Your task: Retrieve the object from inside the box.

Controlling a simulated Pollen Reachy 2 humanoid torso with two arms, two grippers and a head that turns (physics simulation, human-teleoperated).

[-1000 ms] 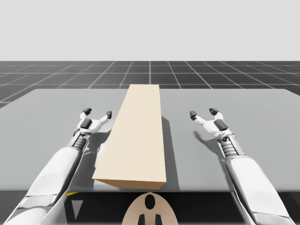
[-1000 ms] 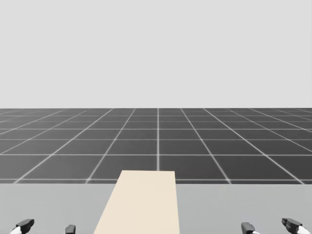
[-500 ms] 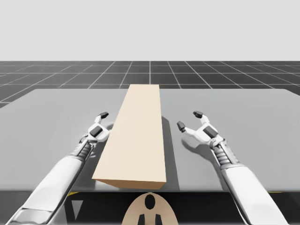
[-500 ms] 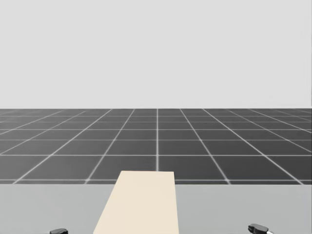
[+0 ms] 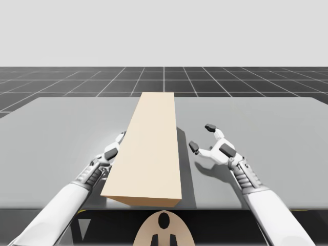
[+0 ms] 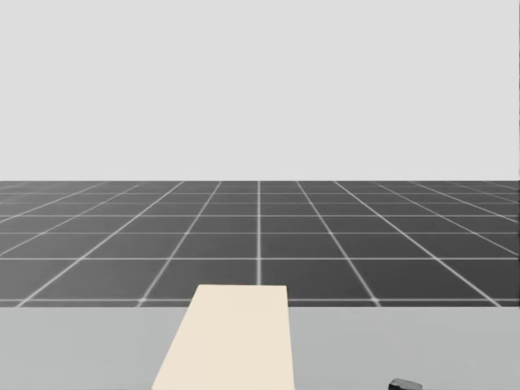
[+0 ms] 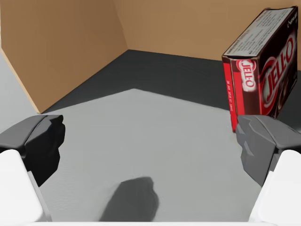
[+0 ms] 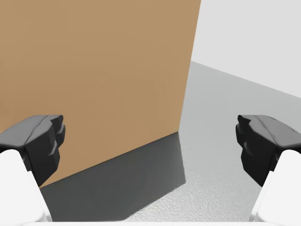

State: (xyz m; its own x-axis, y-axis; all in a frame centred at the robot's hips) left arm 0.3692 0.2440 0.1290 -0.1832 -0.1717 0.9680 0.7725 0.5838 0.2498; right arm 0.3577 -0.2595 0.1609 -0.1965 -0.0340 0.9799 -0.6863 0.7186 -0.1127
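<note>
A long tan cardboard box (image 5: pixel 151 148) lies down the middle of the grey table (image 5: pixel 61 123). In the left wrist view its side is open, and a dark red rectangular box (image 7: pixel 263 70) stands upright inside, ahead of my left gripper (image 7: pixel 150 146) and just beyond one finger. That gripper is open and holds nothing. From above, my left gripper (image 5: pixel 119 139) sits against the tan box's left side, partly hidden by it. My right gripper (image 5: pixel 202 137) is open a short way off the box's right side, facing its closed brown wall (image 8: pixel 94 70).
Bare grey table (image 8: pixel 235 117) stretches to the right of the box and behind it. The tan box's top (image 6: pixel 231 337) reaches toward the table's far edge, with dark gridded floor beyond. One dark fingertip (image 6: pixel 404 384) of an arm's gripper shows right of the box.
Both arms have drawn back and swung inward toward the box. The left gripper has reached its left side and the right gripper has come closer. My head has turned slightly.
</note>
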